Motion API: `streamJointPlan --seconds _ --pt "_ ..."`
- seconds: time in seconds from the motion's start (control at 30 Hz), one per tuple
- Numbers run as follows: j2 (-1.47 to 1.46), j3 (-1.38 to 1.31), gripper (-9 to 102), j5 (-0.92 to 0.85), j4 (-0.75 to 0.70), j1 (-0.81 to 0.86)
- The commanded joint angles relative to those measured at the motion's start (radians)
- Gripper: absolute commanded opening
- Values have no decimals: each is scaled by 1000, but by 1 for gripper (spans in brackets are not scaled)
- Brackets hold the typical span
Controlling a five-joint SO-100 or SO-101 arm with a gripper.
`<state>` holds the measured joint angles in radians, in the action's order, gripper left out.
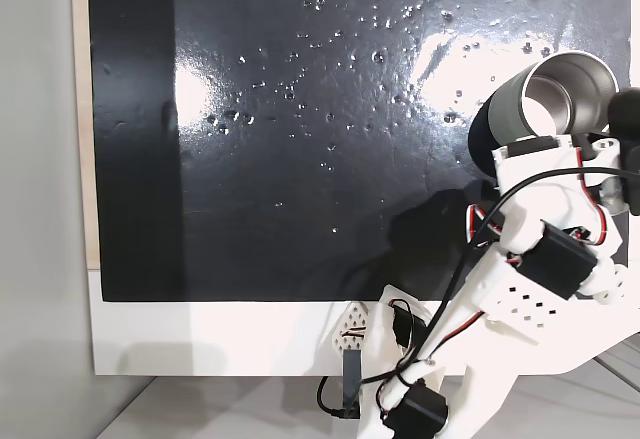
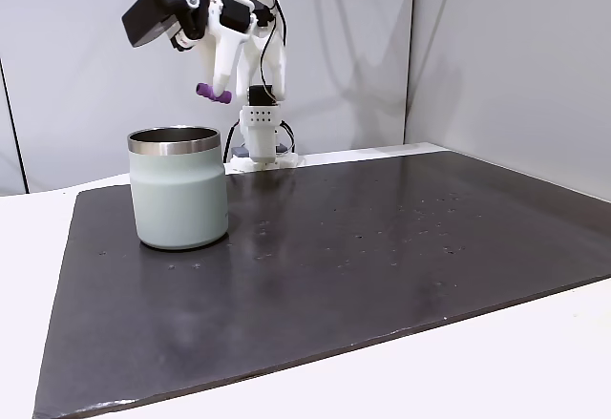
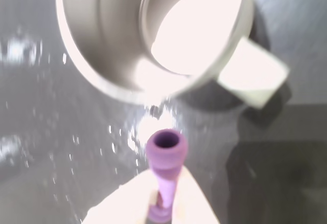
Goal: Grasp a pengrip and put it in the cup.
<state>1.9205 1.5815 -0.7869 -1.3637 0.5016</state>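
Note:
The cup (image 2: 179, 190) is a pale grey-green mug with a steel rim, upright on the left part of the dark mat. From above it shows at the mat's right edge (image 1: 545, 99). In the air, just above and slightly right of the rim, my gripper (image 2: 220, 87) is shut on the small purple pengrip (image 2: 214, 93). In the wrist view the pengrip (image 3: 164, 155) sticks out from between the white fingertips of the gripper (image 3: 164, 191). Its hollow end faces the cup (image 3: 102, 45), whose shiny opening lies just beyond and whose handle (image 3: 255, 76) points right.
The black mat (image 1: 300, 159) carries scattered small specks and glare, and lies on a white table (image 2: 535, 362). The arm's base (image 2: 263, 142) stands behind the cup at the mat's far edge. Grey wall panels (image 2: 496, 56) close off the back.

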Motion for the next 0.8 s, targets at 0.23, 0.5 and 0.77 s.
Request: streamJointPlan --seconds 0.23,0.5,0.77 --pt "-121 -115 0 -26 179 66" --pt "-138 -115 0 -23 250 63" --pt "-127 -112 13 -11 259 61"
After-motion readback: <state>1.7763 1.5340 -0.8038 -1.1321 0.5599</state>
